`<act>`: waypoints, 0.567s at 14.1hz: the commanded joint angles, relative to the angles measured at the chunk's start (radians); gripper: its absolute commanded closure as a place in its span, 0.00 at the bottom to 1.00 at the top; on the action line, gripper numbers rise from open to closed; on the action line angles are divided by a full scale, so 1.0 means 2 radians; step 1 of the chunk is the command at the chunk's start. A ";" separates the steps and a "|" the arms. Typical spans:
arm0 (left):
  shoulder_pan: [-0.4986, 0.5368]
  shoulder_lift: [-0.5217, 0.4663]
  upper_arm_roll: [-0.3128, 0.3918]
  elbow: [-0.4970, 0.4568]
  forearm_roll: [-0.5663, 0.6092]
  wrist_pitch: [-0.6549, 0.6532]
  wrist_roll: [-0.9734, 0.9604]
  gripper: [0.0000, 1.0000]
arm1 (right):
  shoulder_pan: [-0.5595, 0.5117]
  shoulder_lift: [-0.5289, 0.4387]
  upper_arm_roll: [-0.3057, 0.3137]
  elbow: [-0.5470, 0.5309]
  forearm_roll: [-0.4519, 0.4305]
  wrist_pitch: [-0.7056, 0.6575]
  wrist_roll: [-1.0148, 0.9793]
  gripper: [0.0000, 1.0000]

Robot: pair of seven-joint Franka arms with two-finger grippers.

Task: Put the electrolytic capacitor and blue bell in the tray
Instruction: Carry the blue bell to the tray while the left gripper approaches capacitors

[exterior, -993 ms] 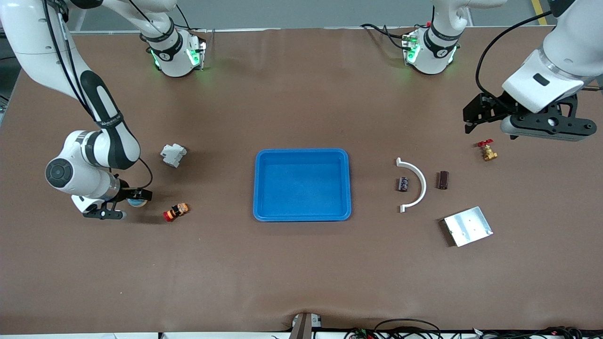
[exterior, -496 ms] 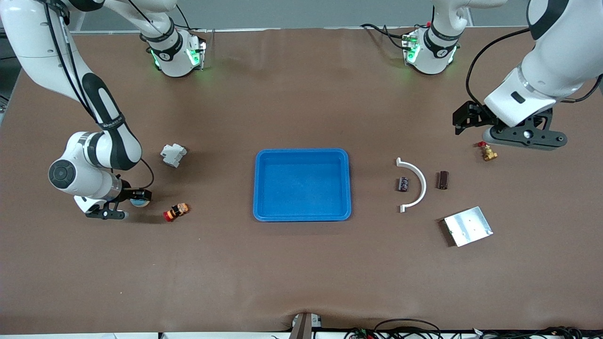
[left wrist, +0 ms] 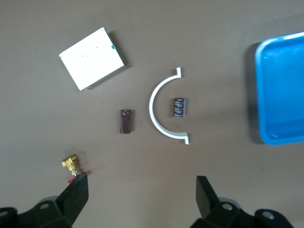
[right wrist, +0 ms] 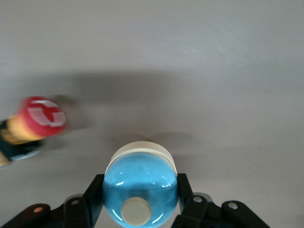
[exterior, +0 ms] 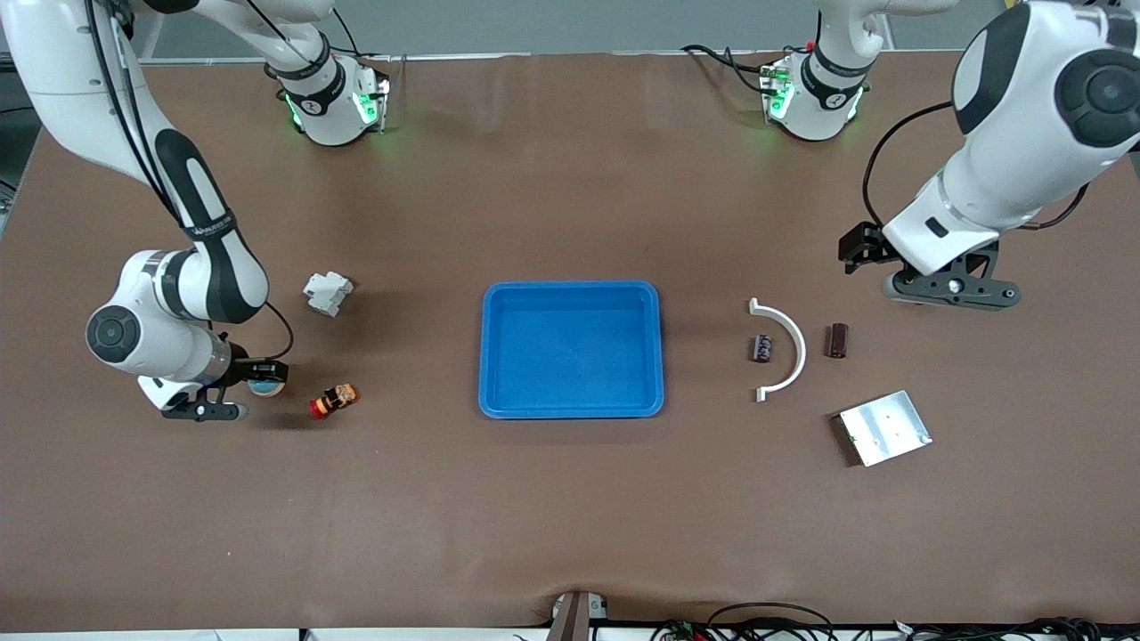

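Right pincer (right wrist: 137, 209) clamps blue bell (right wrist: 139, 183) low over bench (exterior: 570, 499) at right arm's end — lift clear, carry toward 3 o'clock, release over tray (exterior: 572, 409). Left pincer (left wrist: 142, 194) wide, capacitor (left wrist: 179, 106) at its 8 o'clock inside white arc (left wrist: 156, 111).

White curved bracket (exterior: 784, 350) on brown table (exterior: 570, 516), dark brown cylinder (exterior: 838, 340) just beside it, silver metal plate (exterior: 884, 427) nearer the front camera, brass valve (left wrist: 72, 164), white block (exterior: 328, 293), red-capped button (exterior: 332, 401)
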 commanded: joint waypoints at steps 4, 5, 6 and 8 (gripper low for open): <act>0.045 -0.022 -0.005 -0.107 0.009 0.112 0.009 0.00 | 0.128 -0.020 0.001 0.065 0.043 -0.087 0.149 1.00; 0.045 -0.019 -0.005 -0.122 0.009 0.132 0.009 0.00 | 0.154 -0.019 0.001 0.071 0.057 -0.084 0.190 1.00; 0.045 -0.017 -0.005 -0.138 0.009 0.151 0.009 0.00 | 0.182 -0.016 0.001 0.078 0.058 -0.084 0.236 1.00; 0.046 -0.010 -0.004 -0.174 0.009 0.198 0.009 0.00 | 0.222 -0.006 0.001 0.084 0.059 -0.081 0.307 1.00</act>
